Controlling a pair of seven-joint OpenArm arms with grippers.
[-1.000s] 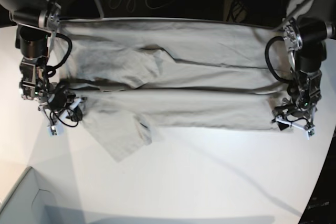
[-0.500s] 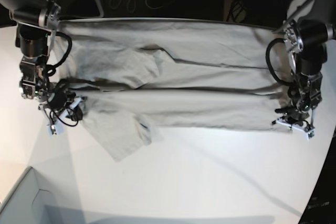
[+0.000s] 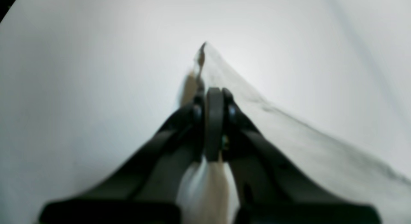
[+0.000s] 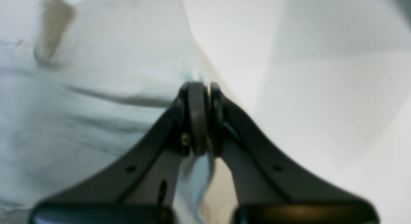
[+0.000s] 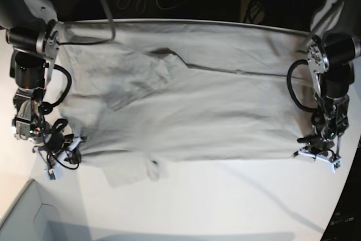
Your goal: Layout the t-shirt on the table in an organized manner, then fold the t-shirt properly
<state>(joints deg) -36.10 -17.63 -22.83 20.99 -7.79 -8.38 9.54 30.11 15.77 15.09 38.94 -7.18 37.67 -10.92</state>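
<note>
Currently the t-shirt (image 5: 186, 105) is being held spread across the table (image 5: 225, 201), filling the frame's upper half. Soft, limp cloth is being pinched, apparently at its lower edge, by the clamped left gripper (image 5: 317, 152) and right gripper (image 5: 66, 149).

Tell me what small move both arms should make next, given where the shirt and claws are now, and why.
Probably keep drawing the near edge of the t-shirt toward the front of the table. The left claw and right claw are both shut on that edge, and the cloth between them looks fairly taut, but a sleeve is bunched under near the right claw, so the shirt isn't flat yet.
</note>
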